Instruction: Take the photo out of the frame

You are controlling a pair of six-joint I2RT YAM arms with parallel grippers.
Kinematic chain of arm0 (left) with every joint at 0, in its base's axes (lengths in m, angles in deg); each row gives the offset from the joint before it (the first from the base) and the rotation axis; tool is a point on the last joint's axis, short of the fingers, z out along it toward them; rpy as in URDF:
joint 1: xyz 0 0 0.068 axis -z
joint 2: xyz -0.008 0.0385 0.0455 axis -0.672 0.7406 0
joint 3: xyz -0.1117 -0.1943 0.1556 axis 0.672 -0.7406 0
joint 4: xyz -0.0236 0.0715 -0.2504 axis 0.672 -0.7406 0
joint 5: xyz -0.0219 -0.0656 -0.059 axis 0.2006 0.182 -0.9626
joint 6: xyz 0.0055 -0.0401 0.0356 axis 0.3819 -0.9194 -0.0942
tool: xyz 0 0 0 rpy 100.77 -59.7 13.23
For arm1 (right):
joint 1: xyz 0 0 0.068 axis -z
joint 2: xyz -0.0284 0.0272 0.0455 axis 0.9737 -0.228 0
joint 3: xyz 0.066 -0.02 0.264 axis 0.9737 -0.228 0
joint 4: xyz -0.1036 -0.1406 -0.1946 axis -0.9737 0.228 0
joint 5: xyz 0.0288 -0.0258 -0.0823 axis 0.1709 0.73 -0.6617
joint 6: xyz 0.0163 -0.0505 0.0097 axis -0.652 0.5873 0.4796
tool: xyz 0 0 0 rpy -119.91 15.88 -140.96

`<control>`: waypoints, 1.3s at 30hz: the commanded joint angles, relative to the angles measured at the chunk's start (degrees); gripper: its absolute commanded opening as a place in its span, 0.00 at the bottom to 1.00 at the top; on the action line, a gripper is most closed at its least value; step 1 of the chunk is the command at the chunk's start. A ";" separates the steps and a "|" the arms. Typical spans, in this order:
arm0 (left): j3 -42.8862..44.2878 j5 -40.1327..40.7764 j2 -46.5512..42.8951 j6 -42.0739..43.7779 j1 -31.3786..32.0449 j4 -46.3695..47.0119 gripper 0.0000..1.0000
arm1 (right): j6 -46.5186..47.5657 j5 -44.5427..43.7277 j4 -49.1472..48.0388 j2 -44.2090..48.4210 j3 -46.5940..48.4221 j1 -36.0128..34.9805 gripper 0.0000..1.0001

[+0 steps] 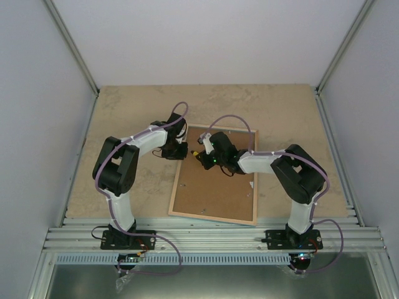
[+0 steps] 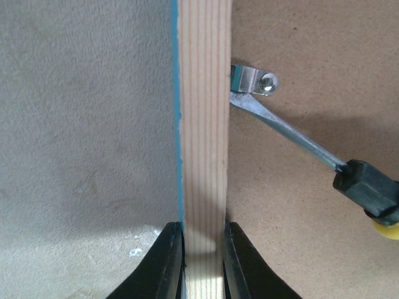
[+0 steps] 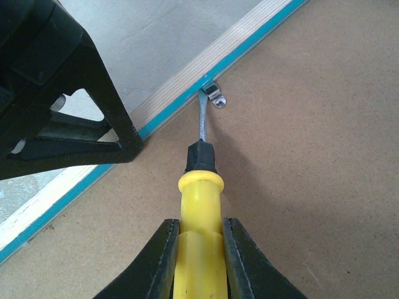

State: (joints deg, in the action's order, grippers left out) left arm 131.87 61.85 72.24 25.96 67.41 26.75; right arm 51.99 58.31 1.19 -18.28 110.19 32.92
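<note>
The frame [image 1: 215,187] lay back-up. The left gripper [image 2: 203,252] clamped its wood rim; the right gripper [image 3: 199,249] gripped a screwdriver [image 3: 201,187], tip seemingly under 1 metal clip [image 3: 217,97].

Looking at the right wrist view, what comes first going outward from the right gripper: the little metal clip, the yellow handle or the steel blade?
Going outward from the right gripper:
1. the yellow handle, clamped in the gripper itself.
2. the steel blade, straight ahead of the handle.
3. the metal clip, farthest, at the rim of the frame, where the blade tip meets it.
</note>
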 commanded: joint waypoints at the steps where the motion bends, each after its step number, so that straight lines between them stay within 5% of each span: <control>1: -1.08 -2.46 -0.67 0.97 0.39 -1.02 0.00 | -2.84 -7.45 -1.36 0.25 -1.27 1.59 0.00; 39: -1.36 -3.23 -0.20 0.53 0.39 -0.67 0.00 | -11.39 4.97 -9.60 3.44 -7.81 9.09 0.01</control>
State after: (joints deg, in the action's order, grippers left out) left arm 131.32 59.97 72.24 27.05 68.37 30.07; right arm 42.61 68.74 -7.10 -16.91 103.61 39.52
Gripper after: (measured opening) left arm 0.149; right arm 0.181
